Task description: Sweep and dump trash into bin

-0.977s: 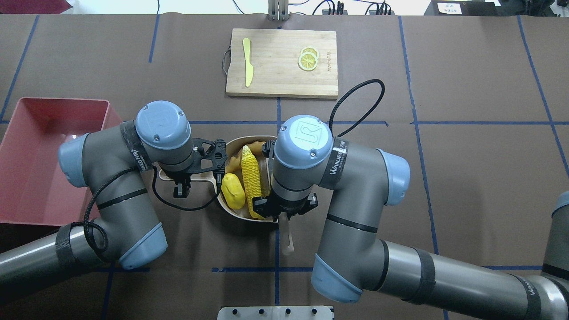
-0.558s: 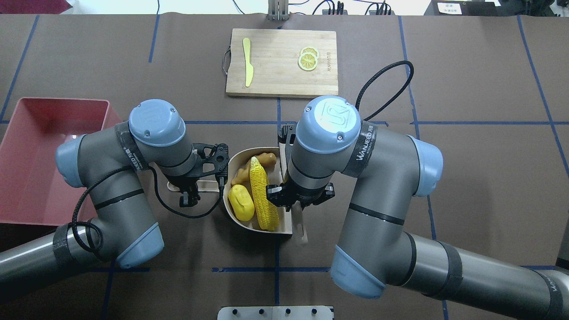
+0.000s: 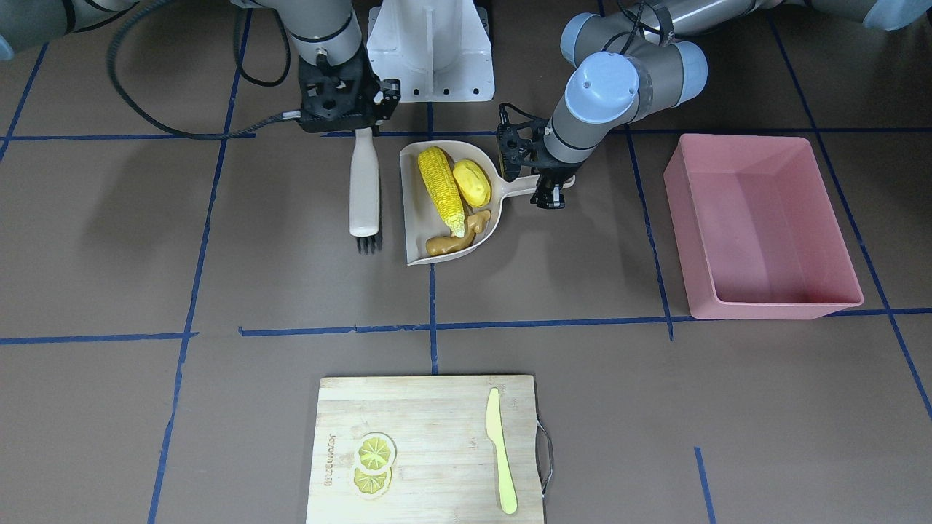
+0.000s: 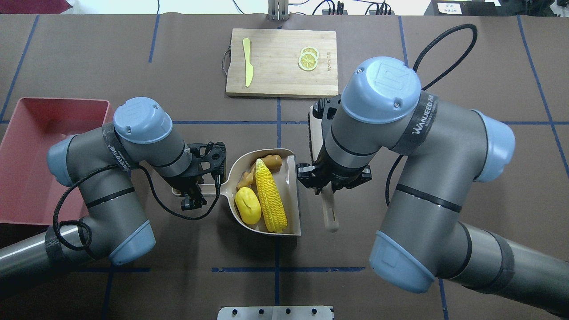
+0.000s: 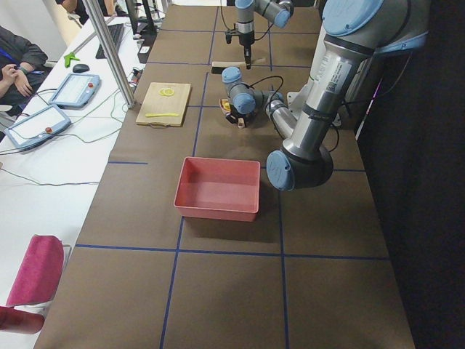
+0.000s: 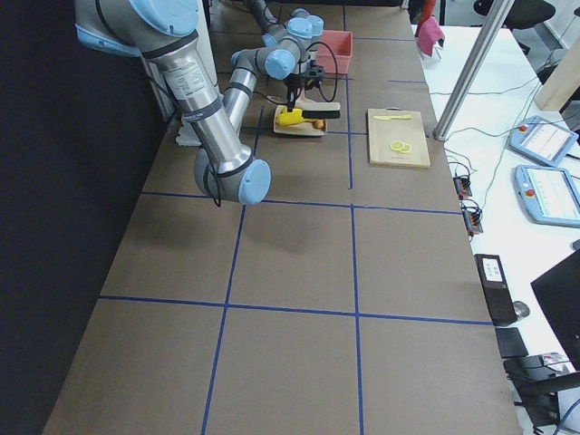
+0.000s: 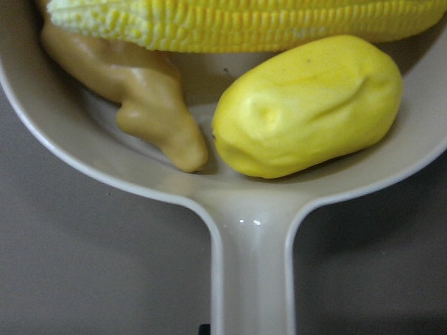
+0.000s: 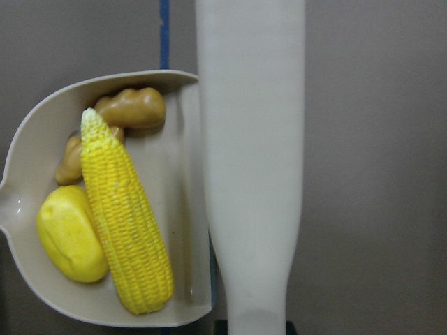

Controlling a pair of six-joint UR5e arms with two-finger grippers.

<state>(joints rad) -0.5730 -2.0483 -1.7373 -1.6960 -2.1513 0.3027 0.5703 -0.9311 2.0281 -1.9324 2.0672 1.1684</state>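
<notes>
The trash lies in a beige dustpan (image 4: 290, 182): a yellow corn cob (image 4: 271, 198), a yellow potato-like lump (image 4: 247, 205) and a tan ginger root (image 4: 260, 166). My left gripper (image 4: 195, 190) is shut on the dustpan's handle (image 7: 251, 279), left of the pan. My right gripper (image 4: 331, 184) is shut on a beige brush (image 3: 364, 182), held just off the pan's open edge, bristles (image 3: 369, 244) pointing away from me. The pink bin (image 4: 62, 103) stands at the far left, and nothing shows inside it (image 3: 786, 304).
A wooden cutting board (image 4: 280, 75) lies at the far middle with a yellow-green knife (image 4: 248, 66) and lemon slices (image 4: 308, 60). Blue tape lines cross the brown table. The left arm's elbow hangs over the bin's near right corner.
My right arm has drawn the brush rightward, out of the pan's mouth to beside it. The dustpan with the trash has shifted slightly toward me and turned.
</notes>
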